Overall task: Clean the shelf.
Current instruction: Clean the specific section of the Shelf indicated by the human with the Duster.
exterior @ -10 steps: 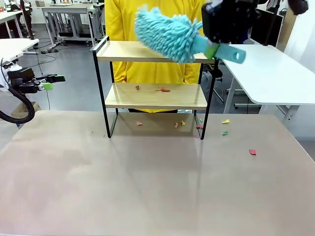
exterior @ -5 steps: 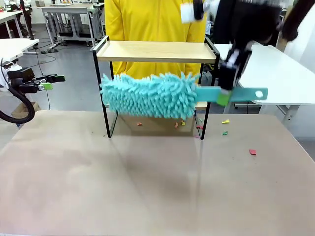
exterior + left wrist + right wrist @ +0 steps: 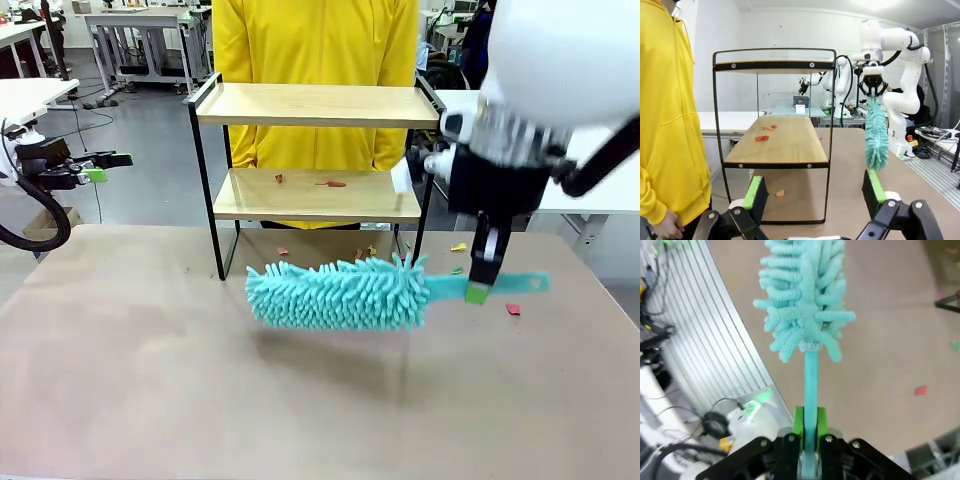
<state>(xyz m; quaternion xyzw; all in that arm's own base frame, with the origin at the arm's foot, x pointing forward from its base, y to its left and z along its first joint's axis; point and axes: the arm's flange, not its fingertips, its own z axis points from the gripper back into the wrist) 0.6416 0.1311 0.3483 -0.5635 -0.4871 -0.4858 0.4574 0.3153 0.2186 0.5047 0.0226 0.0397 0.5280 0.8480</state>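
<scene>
Across the lower half of the front view lay the bare brown table (image 3: 200,380). Low over its middle hung a teal duster (image 3: 340,295), its shaggy head lying level and pointing toward picture left; whether the fibres brushed the surface could not be told. The right gripper (image 3: 478,290) came down from the upper right and had its jaws pinched tight on the duster's flat handle, just behind the head, the handle's end sticking out to the right. At the left edge the left gripper (image 3: 108,166) waited off the table, jaws spread wide and holding nothing. A few coloured paper scraps (image 3: 513,309) dotted the table at centre right, near the rack's feet. Behind the duster, in the upper middle of the frame, stood the shelf (image 3: 315,104), upright at the far side of the table. Its top board looked bare, while small red bits (image 3: 332,183) lay on the lower board. It looked light and stiff, its thin frame likely to skid or rock under a sideways push, so strokes should be soft. If it needed steadying, a raised side rail or a corner upright seemed the sound place to take hold, rather than a board edge. Beyond it stood a person (image 3: 315,45) in a yellow top, close against the table's far edge.
</scene>
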